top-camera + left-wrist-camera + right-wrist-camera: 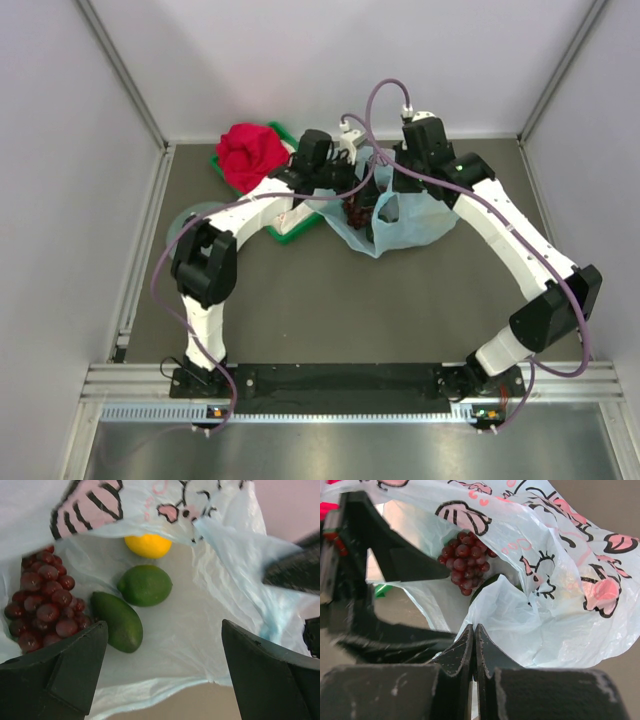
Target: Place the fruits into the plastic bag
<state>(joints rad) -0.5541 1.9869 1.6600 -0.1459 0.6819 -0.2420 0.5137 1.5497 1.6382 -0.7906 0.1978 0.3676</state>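
Beneath the left gripper (164, 625), whose jaws stand wide apart and hold nothing, the plastic bag (210, 595) lies with its mouth facing up at the wrist camera. All four fruits rest on its inner film.

The right gripper (474, 627) is clenched tight, and a fold of the bag's rim appears to be pinched at its tips, keeping the mouth lifted.

The loading looks finished, so the step in hand is most likely to pull the left gripper out. It should back straight out along its own approach line with the jaws kept wide, so that neither finger hooks the printed flap hanging just beyond it. Meanwhile the right gripper should hold its pinch so the opening does not sag.

The grapes (45, 600) sit just ahead of the finger on the view's left. The dark green fruit (120, 622) lies close beside them, between the jaws. Its long axis runs obliquely to the line between the fingers, with the narrow end pointing away toward the grapes and the fat end toward the gripper. The oval green fruit (145, 585) lies beyond it, with its long axis running roughly left to right across the view. The citrus (148, 546) is farthest, half under the flap.
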